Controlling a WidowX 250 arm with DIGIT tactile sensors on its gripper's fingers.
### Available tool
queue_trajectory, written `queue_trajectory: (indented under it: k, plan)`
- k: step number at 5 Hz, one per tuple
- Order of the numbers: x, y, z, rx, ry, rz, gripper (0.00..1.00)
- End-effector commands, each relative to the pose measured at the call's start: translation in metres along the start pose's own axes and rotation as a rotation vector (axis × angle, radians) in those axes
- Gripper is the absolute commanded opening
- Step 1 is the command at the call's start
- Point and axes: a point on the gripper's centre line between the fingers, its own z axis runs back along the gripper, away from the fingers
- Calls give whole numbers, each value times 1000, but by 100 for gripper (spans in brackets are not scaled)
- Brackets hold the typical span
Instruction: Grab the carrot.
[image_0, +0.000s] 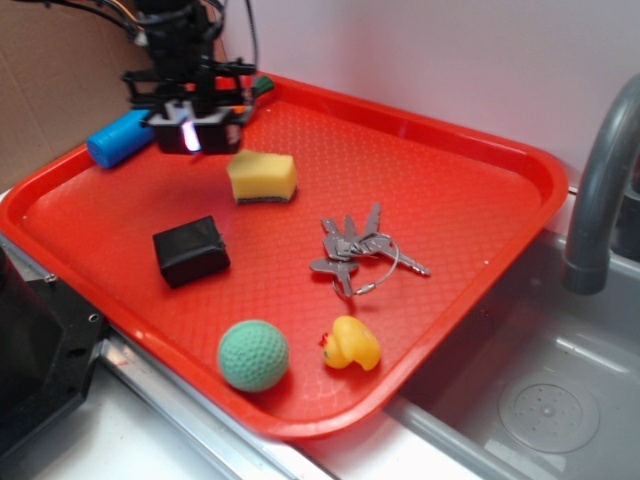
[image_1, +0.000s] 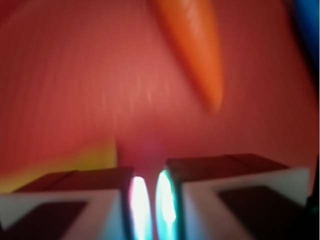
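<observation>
The orange carrot (image_1: 197, 45) lies on the red tray, blurred, in the upper middle of the wrist view, with its tapered tip pointing down toward my gripper. In the exterior view only its dark green stem end (image_0: 262, 86) and a bit of its orange body show, behind the arm at the tray's far-left corner. My gripper (image_0: 195, 135) hovers over that corner, just short of the carrot. In the wrist view the gripper (image_1: 148, 175) has its two jaws almost touching, with only a thin gap and nothing between them. The carrot lies ahead and slightly right of the jaws, apart from them.
On the red tray (image_0: 520, 215) are a yellow sponge (image_0: 263, 177) close below the gripper, a blue cylinder (image_0: 120, 138) at left, a black block (image_0: 190, 250), keys (image_0: 355, 250), a green ball (image_0: 253, 354) and a yellow duck (image_0: 352, 344). A grey faucet (image_0: 600, 190) and a sink are to the right.
</observation>
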Motion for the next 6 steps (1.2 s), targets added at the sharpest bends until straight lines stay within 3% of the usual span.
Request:
queue_trajectory:
  k: [1,2,3,4,5,6]
  plan:
    - [-18,1,69,52,-122,-192,0]
    - [23,16,63,126,-171,-349,100]
    - [61,20,62,165,-170,-429,100]
    - [87,6,62,177,-223,-536,100]
    - [94,7,48,174,-263,-480,100]
    - [109,35,39,199,-239,-554,100]
